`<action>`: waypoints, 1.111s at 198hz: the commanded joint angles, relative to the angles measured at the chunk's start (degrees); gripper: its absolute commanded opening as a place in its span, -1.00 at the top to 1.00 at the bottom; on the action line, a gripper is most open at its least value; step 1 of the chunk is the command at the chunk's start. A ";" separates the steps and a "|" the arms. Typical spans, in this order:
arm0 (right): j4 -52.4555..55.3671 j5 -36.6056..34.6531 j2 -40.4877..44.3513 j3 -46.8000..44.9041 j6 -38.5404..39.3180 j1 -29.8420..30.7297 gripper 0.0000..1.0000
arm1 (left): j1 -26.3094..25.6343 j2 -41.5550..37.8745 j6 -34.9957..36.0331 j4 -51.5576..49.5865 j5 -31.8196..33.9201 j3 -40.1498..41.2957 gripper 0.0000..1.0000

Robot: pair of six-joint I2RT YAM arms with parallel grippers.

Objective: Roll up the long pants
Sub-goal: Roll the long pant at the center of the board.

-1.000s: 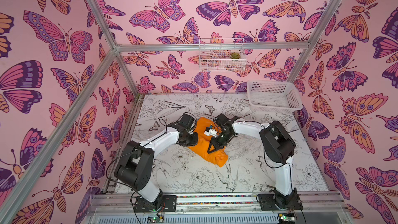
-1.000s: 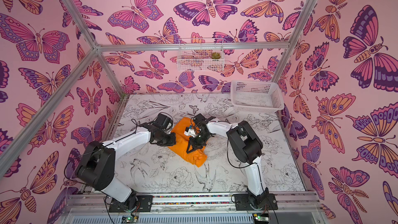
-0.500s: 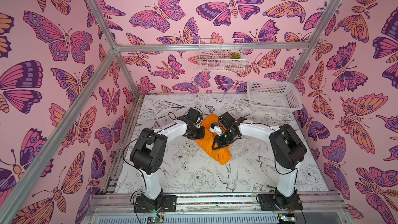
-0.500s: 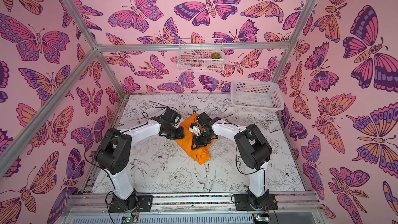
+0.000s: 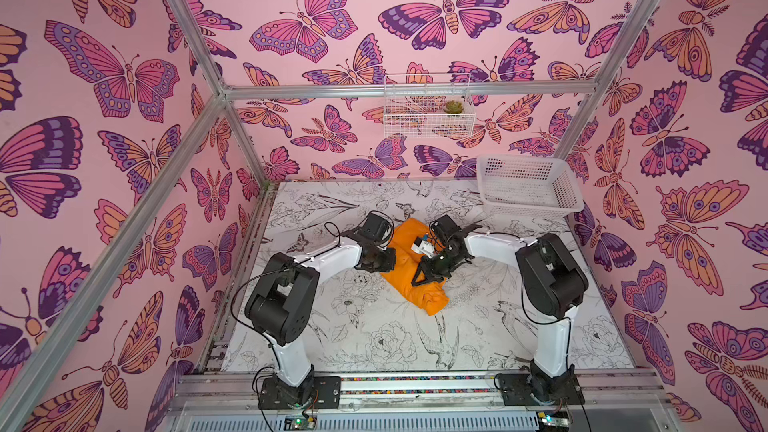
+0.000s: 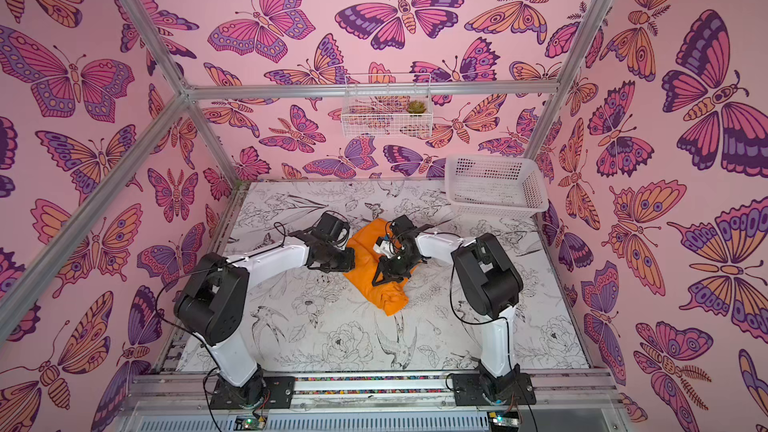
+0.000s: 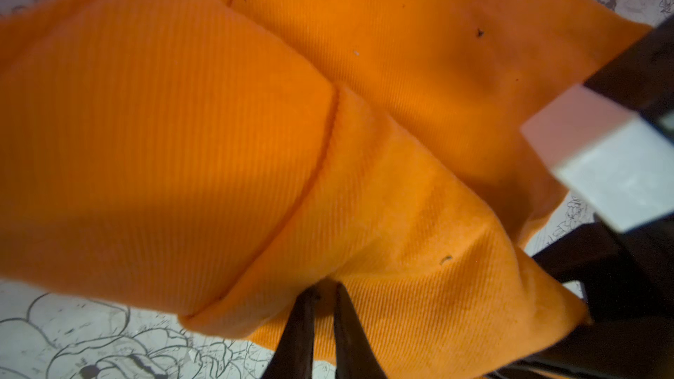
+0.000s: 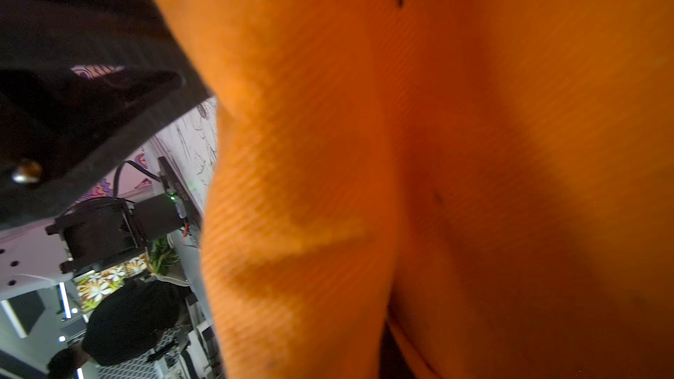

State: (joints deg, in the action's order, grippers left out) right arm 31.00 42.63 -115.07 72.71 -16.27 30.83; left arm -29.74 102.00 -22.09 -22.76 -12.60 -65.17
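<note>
**Top views.** The left end effector [image 5: 388,261] sits at the left edge of the long pants [image 5: 424,297], touching the cloth. The right end effector [image 5: 424,280] sits on top of the cloth, near its middle. Neither opening can be read from this height. In both top views the long pants lie at the centre of the bench [image 5: 374,347] as a compact, bright orange bundle. The bundle runs diagonally from upper centre toward lower right. Its lower end [image 6: 388,301] is bunched and creased.

**Left wrist view.** The two black fingers [image 7: 299,329] of the left end effector [image 7: 324,291] enter from the bottom of the frame. They are pressed almost together, and their tips pinch a raised ridge of orange cloth. The long pants [image 7: 182,140] fill most of the frame. The fabric shows a fine diagonal rib. One folded layer with a stitched seam overlaps a second layer beneath it.

**Right wrist view.** One black finger [image 8: 91,67] occupies the upper left of the frame, and the cloth lies against its inner side. The long pants [image 8: 474,140] hide the opposite finger, so I cannot tell how far this end effector is spread. The cloth is very close to the lens, in deep, soft folds.
</note>
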 commanded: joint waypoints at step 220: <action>6.07 -26.45 6.84 -7.06 -4.37 -0.42 0.15 | -2.31 20.93 2.48 -6.28 -0.05 -13.41 0.72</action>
State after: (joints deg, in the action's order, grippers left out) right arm 27.51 36.75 -111.31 69.56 -19.77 30.41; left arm -31.64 115.85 -20.58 -26.48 -15.81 -81.97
